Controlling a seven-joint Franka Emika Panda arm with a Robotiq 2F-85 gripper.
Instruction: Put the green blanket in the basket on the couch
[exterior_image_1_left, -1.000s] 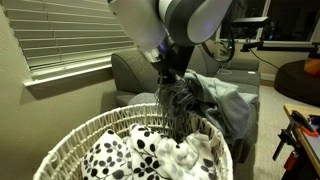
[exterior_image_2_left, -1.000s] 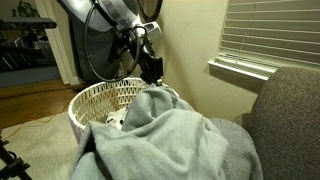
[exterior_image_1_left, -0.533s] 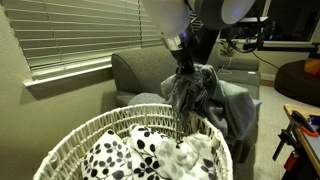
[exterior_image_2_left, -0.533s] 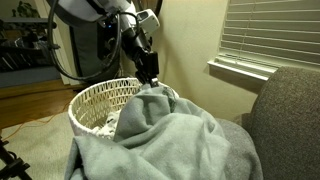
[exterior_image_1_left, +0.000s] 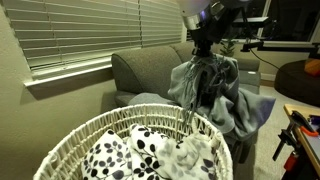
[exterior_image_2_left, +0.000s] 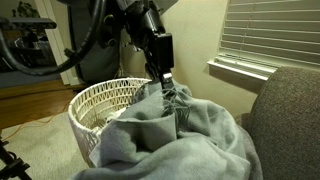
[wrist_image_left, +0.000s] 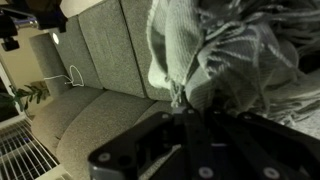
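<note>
The green blanket (exterior_image_1_left: 212, 92) hangs in a bunch from my gripper (exterior_image_1_left: 206, 55), which is shut on its top fold. Its lower part trails down toward the couch seat and the basket's far rim. In an exterior view the blanket (exterior_image_2_left: 185, 140) spreads wide in front, lifted by the gripper (exterior_image_2_left: 164, 83) beside the basket (exterior_image_2_left: 92, 108). The white wicker basket (exterior_image_1_left: 75, 140) stands in the foreground with a white cloth with black spots (exterior_image_1_left: 125, 155) inside. The grey couch (exterior_image_1_left: 140, 72) is behind it. In the wrist view the blanket (wrist_image_left: 215, 50) fills the upper right above the dark fingers (wrist_image_left: 170, 135).
Window blinds (exterior_image_1_left: 70, 30) run along the wall behind the couch. A couch arm (exterior_image_2_left: 290, 110) rises at the right edge. A wood floor (exterior_image_2_left: 25, 105) and dark doorway lie past the basket. Dark equipment (exterior_image_1_left: 300, 140) stands at the far right.
The gripper has risen and moved to the right, away from the basket rim, pulling the blanket higher off the couch. The jaws stayed shut on it.
</note>
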